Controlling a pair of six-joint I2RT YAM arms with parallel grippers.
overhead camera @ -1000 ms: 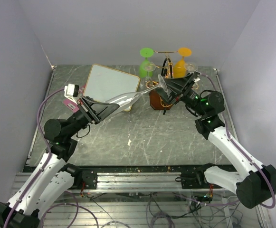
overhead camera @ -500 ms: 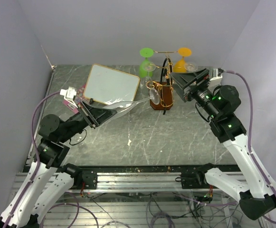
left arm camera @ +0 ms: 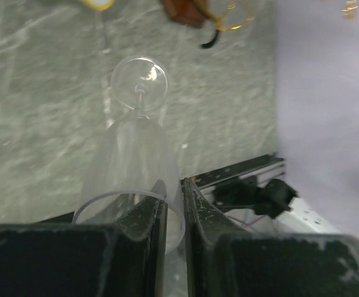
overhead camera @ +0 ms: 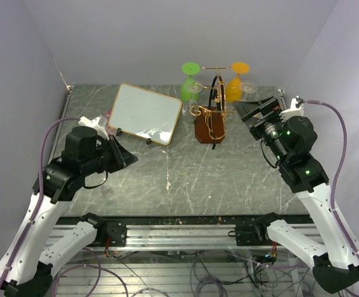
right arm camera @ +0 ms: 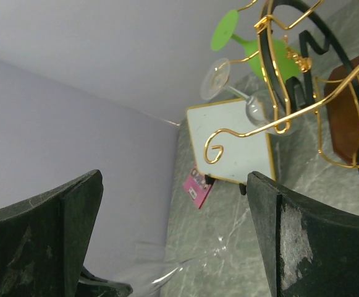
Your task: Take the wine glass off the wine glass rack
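Clamping the clear wine glass (left arm camera: 136,148) by its rim, my left tool (left arm camera: 174,189) holds it off the wine glass rack (overhead camera: 211,120) ahead; right tool (right arm camera: 173,179) gapes apart. Task looks essentially done.

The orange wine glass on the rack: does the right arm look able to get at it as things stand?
Probably not directly. The right end effector is open and empty beside the rack, and the orange wine glass hangs on that side with a clear wine glass between them.
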